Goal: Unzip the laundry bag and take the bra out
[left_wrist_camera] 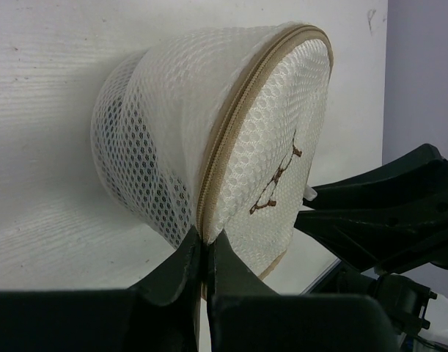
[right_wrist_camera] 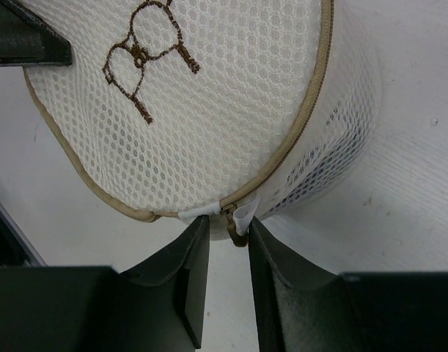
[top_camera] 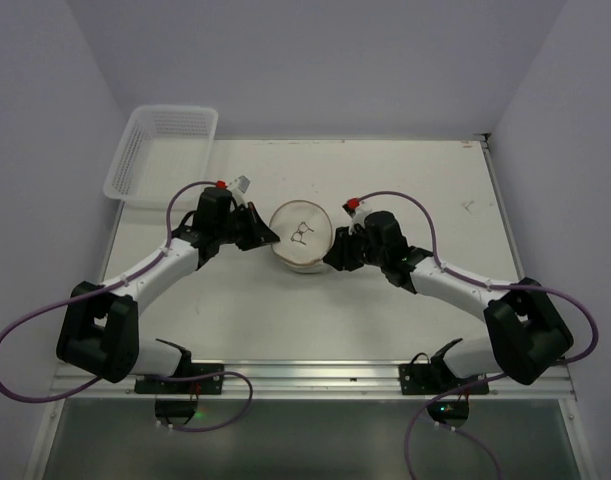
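The laundry bag [top_camera: 301, 236], soft light mesh that I judge will buckle, sits with my left gripper [left_wrist_camera: 206, 253] pinched shut on its rim seam [left_wrist_camera: 225, 143] and my right gripper [right_wrist_camera: 229, 242] narrowly apart around the zipper pull [right_wrist_camera: 240, 222], my best hold.

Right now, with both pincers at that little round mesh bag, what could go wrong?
The right pincer stands open around the small zipper tab; it could close on mesh or miss the tab. The left pincer pinches the laundry bag only by its thin seam; pulling the zipper might tug the soft bag free.
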